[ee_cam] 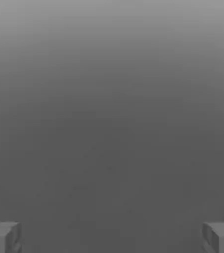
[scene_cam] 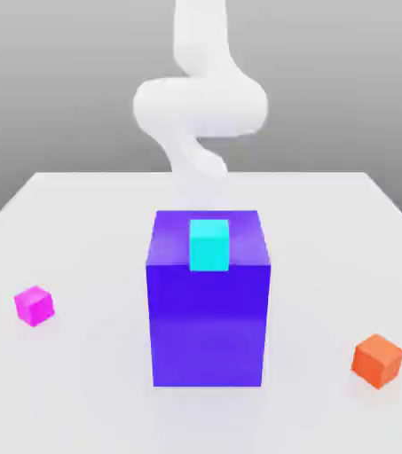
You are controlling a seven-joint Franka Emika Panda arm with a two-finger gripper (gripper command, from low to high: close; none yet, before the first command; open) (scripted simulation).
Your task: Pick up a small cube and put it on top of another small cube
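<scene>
White table (scene_cam: 89, 213) under a grey backdrop, my arm (scene_cam: 200, 102) raised at the far side.
My gripper (ee_cam: 112, 237) is spread wide, its fingers (ee_cam: 2, 237) holding nothing. The small cube (scene_cam: 34, 305) sits on the table at the exterior view's left, well apart from the big blue-violet block (scene_cam: 208, 315) carrying the cyan cube (scene_cam: 208, 244); the orange cube (scene_cam: 378, 360) lies near right.

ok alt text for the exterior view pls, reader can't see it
A big blue-violet block stands mid-table with a small cyan cube on top. A small pink cube sits on the table to the exterior view's left, an orange cube to its right, a white robot arm behind.
</scene>
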